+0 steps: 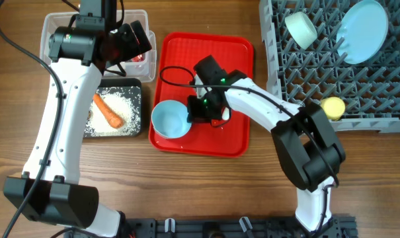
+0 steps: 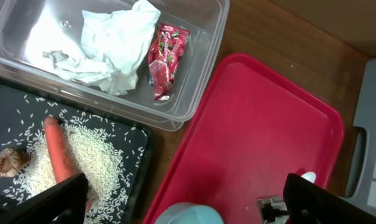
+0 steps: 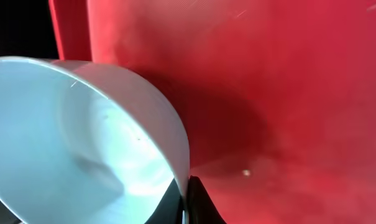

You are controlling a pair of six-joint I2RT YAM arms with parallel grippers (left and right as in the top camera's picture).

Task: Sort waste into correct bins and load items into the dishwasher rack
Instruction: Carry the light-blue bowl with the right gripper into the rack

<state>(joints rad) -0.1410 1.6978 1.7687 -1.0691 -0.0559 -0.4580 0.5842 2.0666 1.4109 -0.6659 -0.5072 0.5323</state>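
My right gripper (image 1: 192,114) is shut on the rim of the pale blue bowl (image 1: 169,119) on the red tray (image 1: 233,53); the wrist view shows the rim pinched between the fingers (image 3: 185,199), with the bowl (image 3: 69,143) filling the left. My left gripper (image 1: 137,39) is open and empty above the clear tub (image 1: 54,23). That tub (image 2: 200,74) holds the crumpled white tissue (image 2: 113,43) and red wrapper (image 2: 166,59). The black tub (image 1: 135,84) holds the carrot (image 1: 108,110), rice (image 1: 123,99) and, in the left wrist view, a brown scrap (image 2: 6,163). The grey rack (image 1: 385,86) holds the plate (image 1: 361,30), mint bowl (image 1: 301,29) and yellow cup (image 1: 332,107).
A white spoon tip (image 2: 307,178) shows on the red tray beside the right arm's gripper. The rack fills the table's far right corner. Bare wooden table (image 1: 186,192) lies in front of the tray and tubs.
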